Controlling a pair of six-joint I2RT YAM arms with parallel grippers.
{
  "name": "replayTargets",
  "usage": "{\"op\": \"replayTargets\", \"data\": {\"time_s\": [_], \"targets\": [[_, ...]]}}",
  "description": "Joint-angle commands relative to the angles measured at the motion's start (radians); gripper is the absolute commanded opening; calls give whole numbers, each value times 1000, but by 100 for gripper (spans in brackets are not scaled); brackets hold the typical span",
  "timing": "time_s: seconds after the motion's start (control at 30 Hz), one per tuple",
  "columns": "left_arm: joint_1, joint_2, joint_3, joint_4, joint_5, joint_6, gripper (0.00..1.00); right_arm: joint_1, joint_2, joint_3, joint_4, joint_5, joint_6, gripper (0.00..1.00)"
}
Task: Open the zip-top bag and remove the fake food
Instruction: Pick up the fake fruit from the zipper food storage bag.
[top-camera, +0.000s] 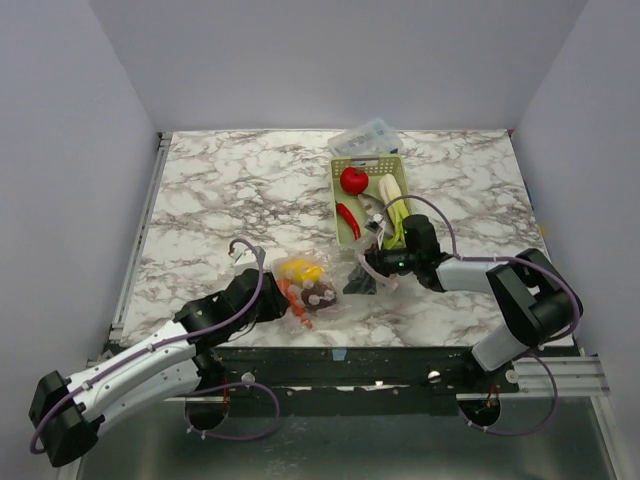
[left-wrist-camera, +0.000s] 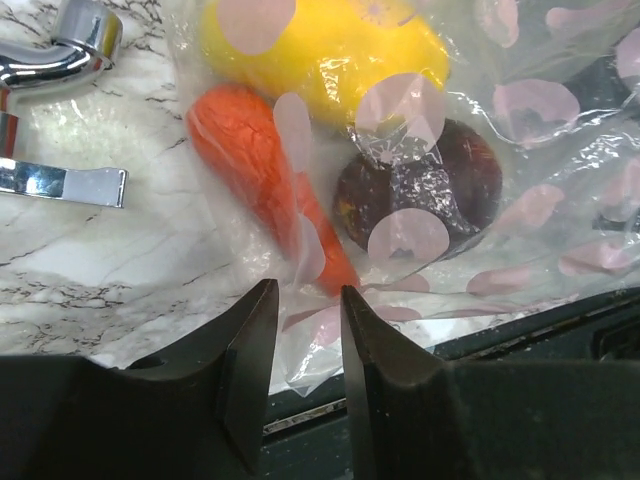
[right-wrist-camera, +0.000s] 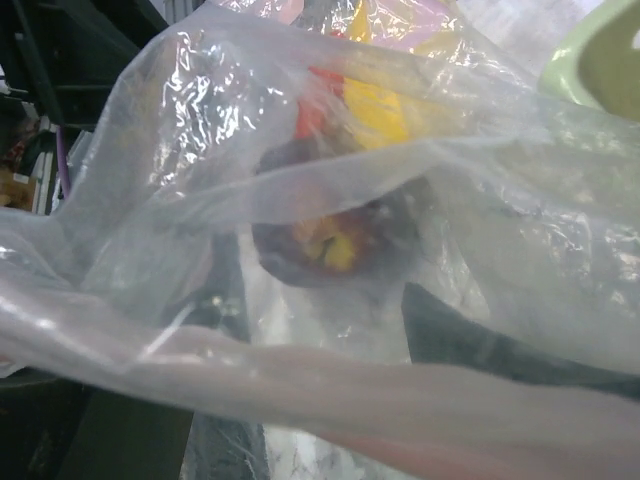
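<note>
The zip-top bag (top-camera: 340, 275) lies crumpled near the table's front edge, between my two grippers. Inside it are a yellow lemon (left-wrist-camera: 320, 50), an orange carrot (left-wrist-camera: 250, 160) and a dark purple beet (left-wrist-camera: 420, 190). My left gripper (left-wrist-camera: 305, 300) is partly open at the bag's near corner, just below the carrot's tip. My right gripper (right-wrist-camera: 318, 285) stands open at the bag's other end, with film draped over its fingers and the pinkish zip strip (right-wrist-camera: 350, 400) stretched across in front. The beet (right-wrist-camera: 330, 240) shows through the plastic ahead of it.
A pale green basket (top-camera: 340, 170) behind the bag holds a red round fruit (top-camera: 353, 180), a red chili (top-camera: 348, 218) and a pale leek (top-camera: 392, 200). A clear rigid box (top-camera: 365, 135) stands behind it. A chrome tap (top-camera: 238, 247) lies left of the bag.
</note>
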Motion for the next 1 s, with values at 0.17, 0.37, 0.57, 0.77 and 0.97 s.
{"op": "replayTargets", "data": {"time_s": [0.17, 0.37, 0.57, 0.77, 0.97], "targets": [[6, 105, -83, 215, 98, 8, 32, 51, 34, 45, -44, 0, -23, 80], [7, 152, -70, 212, 52, 7, 32, 83, 85, 102, -109, 3, -53, 80], [18, 184, -64, 235, 20, 18, 32, 92, 118, 139, -107, 16, -58, 80], [26, 225, -68, 289, 17, 49, 32, 136, 116, 168, -148, 49, -99, 81], [29, 304, -50, 338, 26, 67, 31, 154, 142, 210, -189, 93, -109, 83]]}}
